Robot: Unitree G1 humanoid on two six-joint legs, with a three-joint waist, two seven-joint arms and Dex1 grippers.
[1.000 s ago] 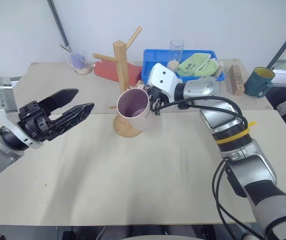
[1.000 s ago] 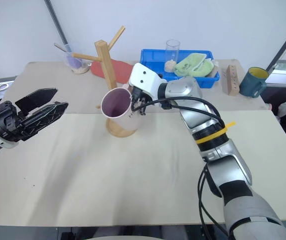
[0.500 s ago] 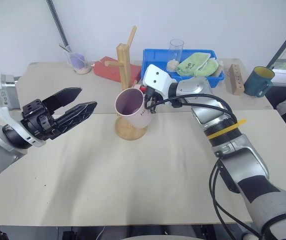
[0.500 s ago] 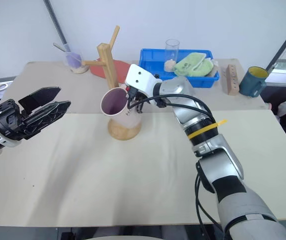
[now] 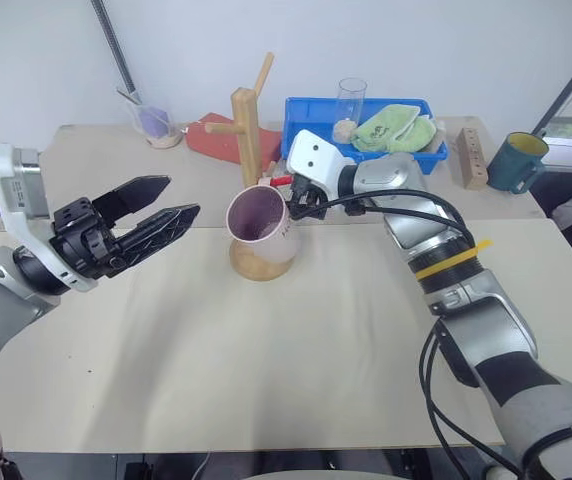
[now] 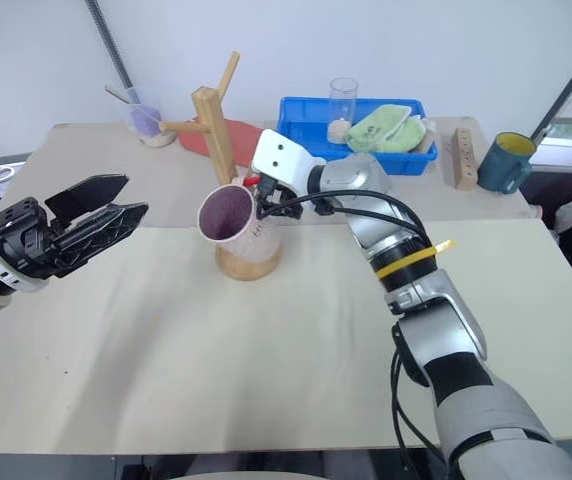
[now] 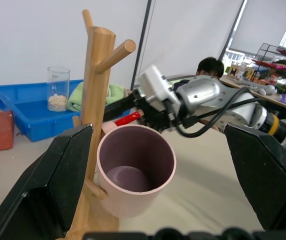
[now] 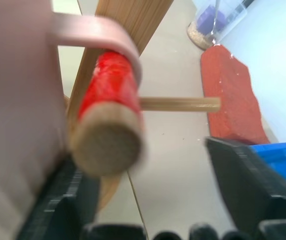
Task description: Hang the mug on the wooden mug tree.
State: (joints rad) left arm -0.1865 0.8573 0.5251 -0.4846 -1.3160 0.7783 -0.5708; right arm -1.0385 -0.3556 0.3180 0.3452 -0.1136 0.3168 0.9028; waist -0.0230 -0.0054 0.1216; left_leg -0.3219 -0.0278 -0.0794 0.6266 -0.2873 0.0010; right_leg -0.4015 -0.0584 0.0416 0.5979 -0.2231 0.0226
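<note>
The pale pink mug (image 5: 259, 222) hangs by its handle (image 8: 100, 31) on the red-tipped peg (image 8: 108, 97) of the wooden mug tree (image 5: 245, 125), tilted with its mauve mouth toward my left arm. My right gripper (image 5: 291, 196) is at the handle side of the mug. It is open, its fingers (image 8: 245, 182) standing apart on either side of the peg and handle. My left gripper (image 5: 182, 195) hovers open to the left of the tree, apart from it, with nothing between its fingers. The left wrist view looks at the mug (image 7: 135, 172) and the post (image 7: 97, 75).
Behind the tree are a blue tray (image 5: 304, 112) holding a glass (image 5: 351, 100) and a green cloth (image 5: 396, 130), a red block (image 5: 218, 140) and a small plastic cup (image 5: 154, 122). At the back right are a wooden block with holes (image 5: 471, 158) and a teal mug (image 5: 518, 160). A person (image 7: 210, 67) sits beyond the table.
My right gripper has opened and let go of the mug's handle. The mug has sunk a little and tilted on the red-tipped peg. The left arm has stayed put.
</note>
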